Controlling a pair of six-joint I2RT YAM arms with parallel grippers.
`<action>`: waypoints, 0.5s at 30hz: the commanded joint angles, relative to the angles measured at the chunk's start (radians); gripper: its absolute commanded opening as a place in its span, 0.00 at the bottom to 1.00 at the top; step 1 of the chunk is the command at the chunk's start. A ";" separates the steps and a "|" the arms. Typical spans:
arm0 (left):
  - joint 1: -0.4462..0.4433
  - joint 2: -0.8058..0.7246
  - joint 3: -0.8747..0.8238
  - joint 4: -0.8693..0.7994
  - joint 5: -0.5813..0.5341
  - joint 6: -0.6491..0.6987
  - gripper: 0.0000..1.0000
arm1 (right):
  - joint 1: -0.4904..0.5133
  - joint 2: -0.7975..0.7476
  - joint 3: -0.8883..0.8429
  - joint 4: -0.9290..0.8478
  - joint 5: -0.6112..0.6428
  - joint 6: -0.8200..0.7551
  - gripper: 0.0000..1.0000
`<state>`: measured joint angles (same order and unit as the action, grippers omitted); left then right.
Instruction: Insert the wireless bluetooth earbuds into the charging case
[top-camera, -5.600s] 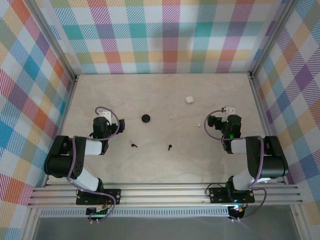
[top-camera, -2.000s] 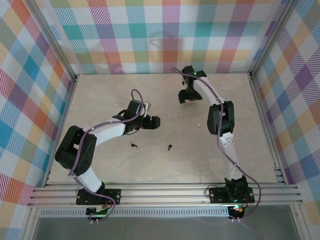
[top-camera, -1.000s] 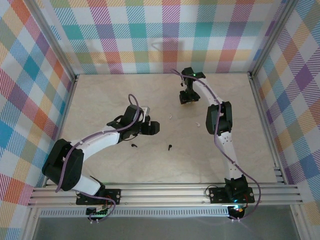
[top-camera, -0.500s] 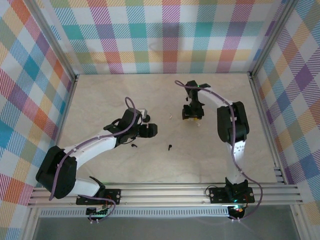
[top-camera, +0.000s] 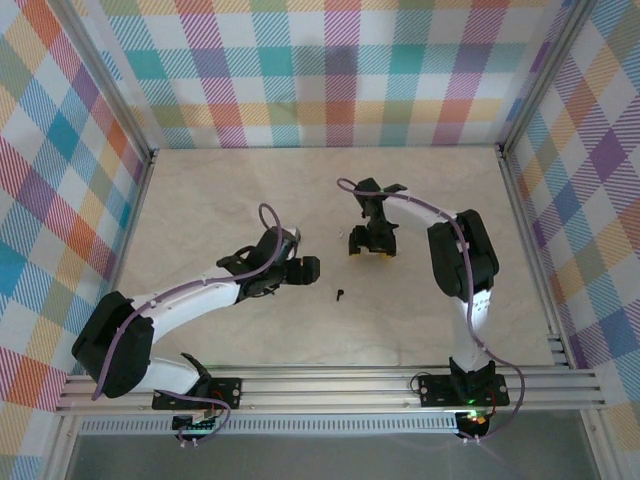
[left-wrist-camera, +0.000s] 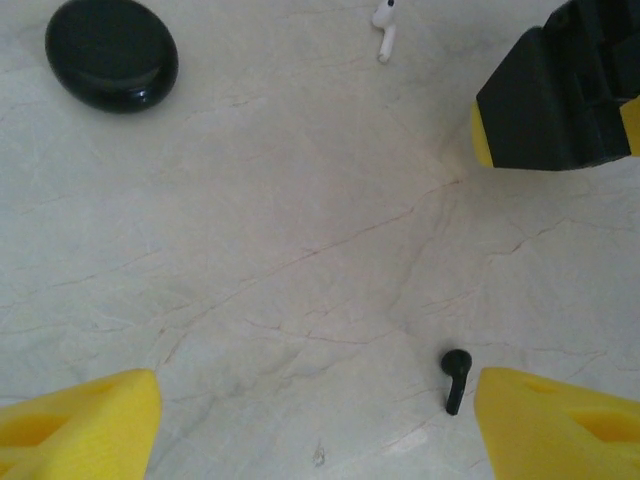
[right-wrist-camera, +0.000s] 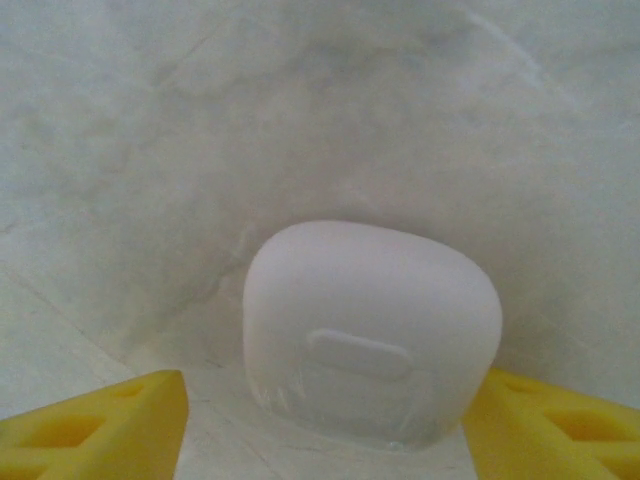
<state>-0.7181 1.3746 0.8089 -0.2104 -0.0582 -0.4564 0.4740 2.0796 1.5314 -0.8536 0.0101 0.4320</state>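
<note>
A white charging case (right-wrist-camera: 372, 335) sits between the yellow fingers of my right gripper (right-wrist-camera: 325, 415), which is open around it. From above, that gripper (top-camera: 368, 243) hangs over the middle of the table. My left gripper (top-camera: 304, 268) is open wide, with only bare table between its yellow fingertips (left-wrist-camera: 80, 425). A black earbud (left-wrist-camera: 455, 377) lies just inside its right finger and also shows from above (top-camera: 340, 295). Farther off lie a black oval case (left-wrist-camera: 112, 65) and a white earbud (left-wrist-camera: 384, 30). The right gripper's black and yellow body (left-wrist-camera: 560, 100) is at the upper right.
The marble tabletop (top-camera: 220, 190) is walled by checked panels at the back and sides. An aluminium rail (top-camera: 330, 385) runs along the near edge, with both arm bases on it. The left arm (top-camera: 180, 295) lies low across the near left part of the table.
My right gripper has come from the back of the table toward the centre, bringing the white case. My left gripper has shifted slightly nearer and rightward, toward the black earbud.
</note>
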 joint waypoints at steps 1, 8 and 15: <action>-0.024 -0.013 0.028 -0.042 -0.054 -0.014 0.82 | -0.003 -0.051 0.029 -0.073 0.015 0.002 0.76; -0.057 0.002 0.052 -0.058 -0.095 -0.024 0.82 | -0.036 0.011 0.177 -0.190 0.032 -0.095 0.78; -0.093 0.033 0.068 -0.079 -0.124 -0.025 0.83 | -0.037 0.026 0.216 -0.197 0.010 -0.038 0.74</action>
<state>-0.7902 1.3861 0.8501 -0.2619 -0.1532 -0.4652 0.4366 2.0804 1.7401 -0.9951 0.0326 0.3740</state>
